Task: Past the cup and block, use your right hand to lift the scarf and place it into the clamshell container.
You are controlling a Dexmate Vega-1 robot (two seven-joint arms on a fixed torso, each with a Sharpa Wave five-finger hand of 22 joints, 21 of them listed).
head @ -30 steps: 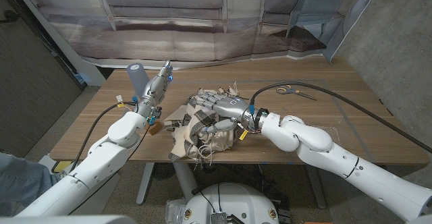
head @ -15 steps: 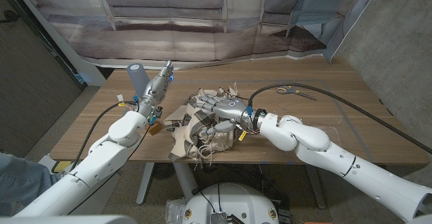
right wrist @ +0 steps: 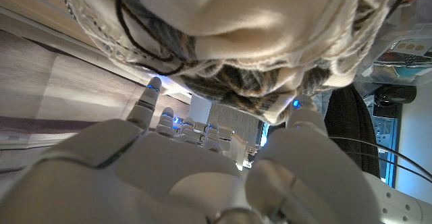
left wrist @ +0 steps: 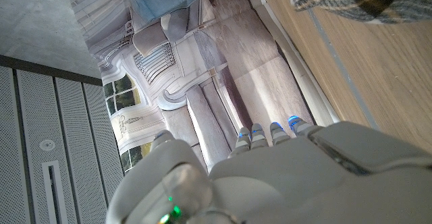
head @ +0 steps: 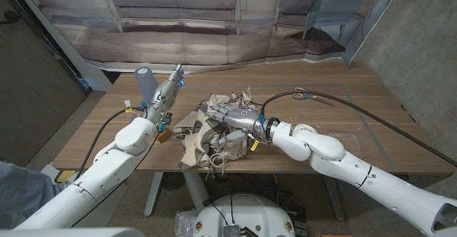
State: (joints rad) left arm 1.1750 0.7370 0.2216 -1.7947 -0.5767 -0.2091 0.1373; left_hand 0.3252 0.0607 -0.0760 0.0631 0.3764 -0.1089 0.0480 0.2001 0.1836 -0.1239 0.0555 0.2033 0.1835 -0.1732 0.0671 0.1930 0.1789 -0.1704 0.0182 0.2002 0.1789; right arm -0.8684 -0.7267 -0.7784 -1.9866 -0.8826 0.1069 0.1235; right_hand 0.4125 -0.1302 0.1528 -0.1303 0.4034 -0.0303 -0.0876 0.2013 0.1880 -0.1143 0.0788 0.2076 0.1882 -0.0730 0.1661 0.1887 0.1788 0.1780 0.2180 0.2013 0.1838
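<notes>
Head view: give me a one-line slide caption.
Right hand reaches into the crumpled plaid scarf at the wooden table's near edge, while the left hand waits beside a grey cup.

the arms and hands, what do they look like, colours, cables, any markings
Both arms have glossy white rounded shells. The left hand and right hand are grey metal with darker segmented fingers; the fingertips glow blue in the wrist views. A black cable runs across the table to the right wrist, another along the left forearm. Small yellow tags hang at both wrists.

A lab: printed sofa backdrop [head: 178, 8] behind wooden table [head: 357, 116].
</notes>
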